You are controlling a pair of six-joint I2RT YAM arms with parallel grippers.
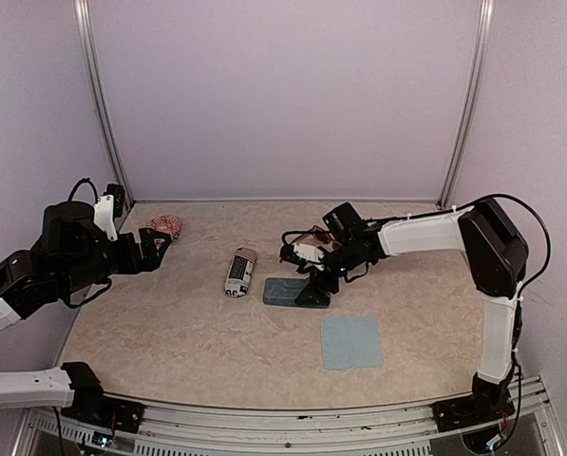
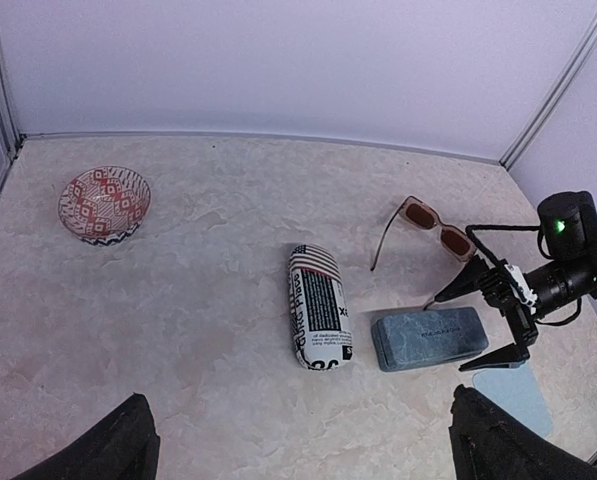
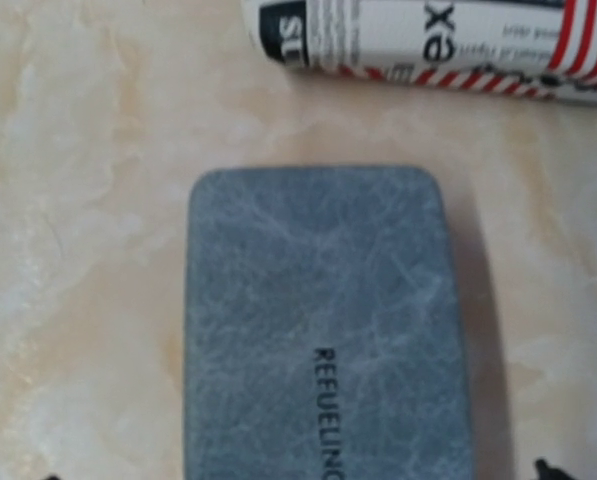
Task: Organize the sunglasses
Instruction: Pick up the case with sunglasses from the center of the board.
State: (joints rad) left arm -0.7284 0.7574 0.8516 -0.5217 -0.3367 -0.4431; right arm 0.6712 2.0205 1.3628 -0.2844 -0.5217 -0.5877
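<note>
One pair of sunglasses (image 2: 433,228), pinkish-brown frame with reddish tinted lenses, lies open on the table behind the right gripper; from above the sunglasses (image 1: 313,239) are partly hidden by that arm. My right gripper (image 1: 300,278) (image 2: 475,325) is open, its fingers spread on either side of the right end of the blue-grey case (image 1: 285,291) (image 2: 430,338) (image 3: 323,330) without touching it. Two dark fingertips show in the right wrist view. My left gripper (image 1: 160,242) (image 2: 308,462) hovers open and empty at the left, well away from these.
A striped black-and-white pouch (image 1: 240,273) (image 2: 319,320) (image 3: 428,40) lies just left of the case. A red patterned bowl (image 1: 164,226) (image 2: 104,204) sits at the back left. A pale blue cloth (image 1: 351,342) (image 2: 513,395) lies flat in front of the case.
</note>
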